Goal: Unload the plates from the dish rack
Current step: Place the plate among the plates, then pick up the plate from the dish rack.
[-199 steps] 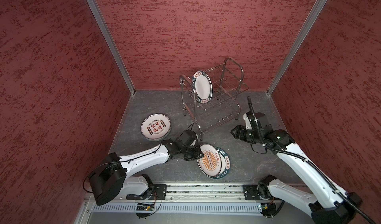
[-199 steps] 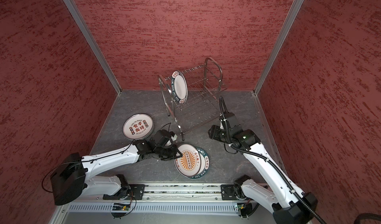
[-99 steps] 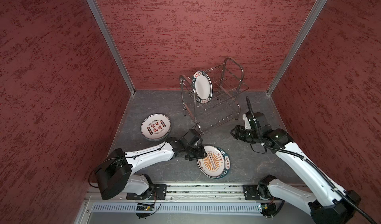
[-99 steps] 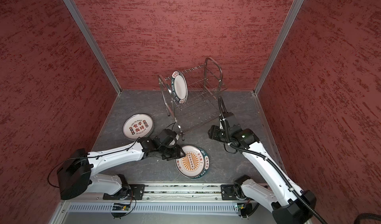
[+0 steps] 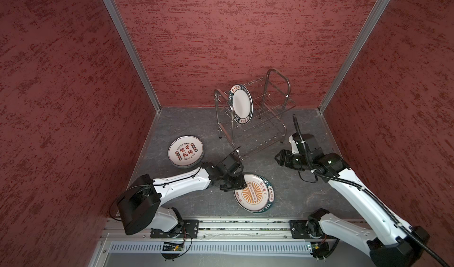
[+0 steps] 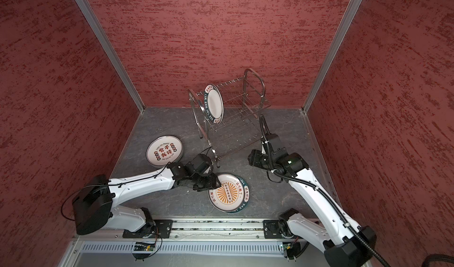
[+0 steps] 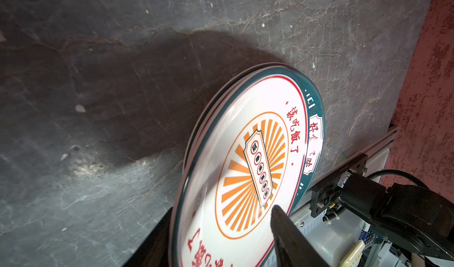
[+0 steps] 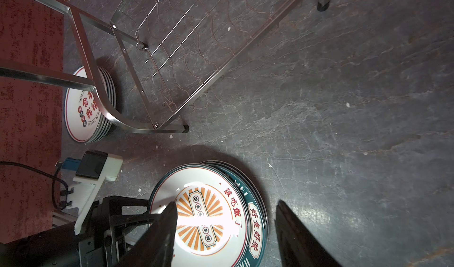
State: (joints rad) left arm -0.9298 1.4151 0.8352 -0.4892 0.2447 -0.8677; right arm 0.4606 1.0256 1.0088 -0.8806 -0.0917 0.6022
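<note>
**Left claw loose about the sunburst plate, one plate left in the rack.**

The left claw (image 5: 237, 183) had its jaws parted, one finger (image 7: 287, 231) over the face of the sunburst plate (image 5: 253, 192) and the other under its rim. Neither was plainly pressing, so I took the plate for released. It lay topmost on a low stack near the front rail, a little off-centre on a teal-rimmed plate beneath. To my eye the part to do well was the leaving. The claw should spread wider and draw back level over the grey table (image 5: 196, 121), so the lower finger would not catch the rim and skid the pile. The right claw (image 5: 278, 157) hung part open and empty near the rack (image 5: 265, 106), where the last plate (image 5: 242, 103) stood on edge in the upper tier. A second stack (image 5: 186, 151) lay well apart, toward the left wall.
</note>
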